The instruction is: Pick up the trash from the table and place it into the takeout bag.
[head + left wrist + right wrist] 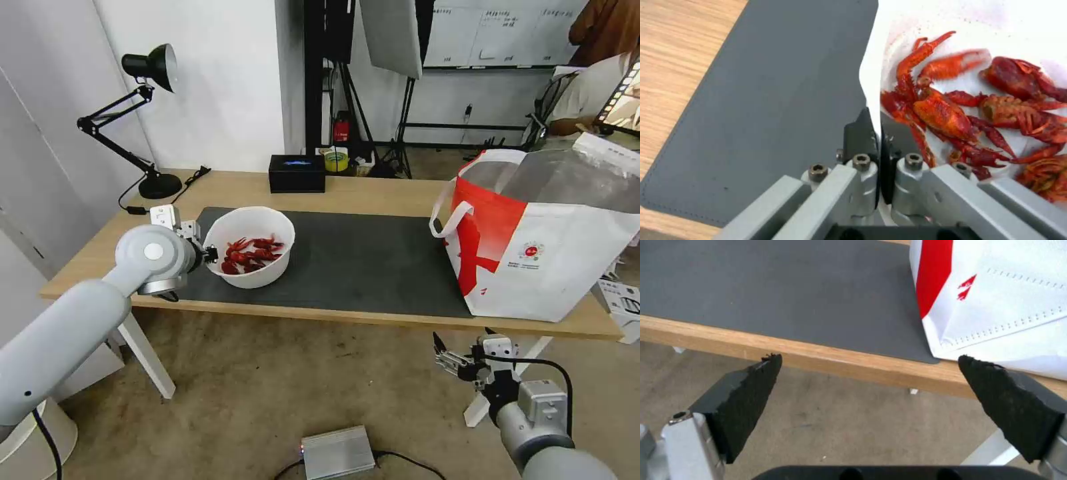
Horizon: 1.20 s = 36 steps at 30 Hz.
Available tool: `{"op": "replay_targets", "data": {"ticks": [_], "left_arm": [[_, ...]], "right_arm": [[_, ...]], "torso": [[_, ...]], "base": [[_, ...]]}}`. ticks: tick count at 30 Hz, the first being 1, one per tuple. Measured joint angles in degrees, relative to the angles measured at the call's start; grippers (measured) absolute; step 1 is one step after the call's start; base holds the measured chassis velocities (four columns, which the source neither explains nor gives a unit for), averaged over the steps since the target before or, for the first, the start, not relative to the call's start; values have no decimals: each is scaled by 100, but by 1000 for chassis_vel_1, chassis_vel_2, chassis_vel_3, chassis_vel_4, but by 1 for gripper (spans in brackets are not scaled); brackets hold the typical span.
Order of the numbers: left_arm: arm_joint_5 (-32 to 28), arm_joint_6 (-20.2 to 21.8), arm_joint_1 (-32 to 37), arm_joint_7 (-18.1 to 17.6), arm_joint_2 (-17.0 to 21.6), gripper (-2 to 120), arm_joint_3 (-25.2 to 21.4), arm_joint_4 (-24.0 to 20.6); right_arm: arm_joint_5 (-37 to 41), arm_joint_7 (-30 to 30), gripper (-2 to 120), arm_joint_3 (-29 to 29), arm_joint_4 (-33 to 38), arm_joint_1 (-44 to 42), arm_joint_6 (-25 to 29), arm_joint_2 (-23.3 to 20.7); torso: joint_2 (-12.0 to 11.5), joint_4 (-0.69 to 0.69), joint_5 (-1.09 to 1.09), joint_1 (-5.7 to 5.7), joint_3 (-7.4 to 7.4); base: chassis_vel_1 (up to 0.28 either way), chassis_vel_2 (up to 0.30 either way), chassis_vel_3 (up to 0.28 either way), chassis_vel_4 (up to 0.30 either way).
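The white round plastic bowl (pixel 250 245) of red crayfish shells (pixel 252 254) is seen on the left part of the large dark grey mat (pixel 360 263) that covers the long light-wood table (pixel 373 193), well apart from the big boxy white-and-red takeout bag (pixel 543 243) with silver foil lining, which is stood open at the right end. The left gripper (pixel 211 254) is placed at the bowl's left rim; in the left wrist view (pixel 874 133) its two dark fingers are pressed together on the thin white wall, one outside and one inside, so the bowl is held by its edge rather than by its wide body, presumably because the body would be too broad to span. The right gripper (pixel 445 358) is parked low, in front of the table's near edge below the bag, with its black pads (pixel 749 396) spread wide apart and nothing between them. The bag's mouth is left upward and unobstructed, which should allow the bowl to be lowered in from above.
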Motion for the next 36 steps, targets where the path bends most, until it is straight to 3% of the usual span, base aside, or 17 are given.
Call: {"op": "replay_targets", "data": {"ticks": [36], "left_arm": [[-1018,-152,-1304,-200,86,0,540,-213]], "right_arm": [[0,0,100,0,0,0,0,0]], "torso": [[0,0,0,0,0]], "base": [[0,0,0,0]]}}
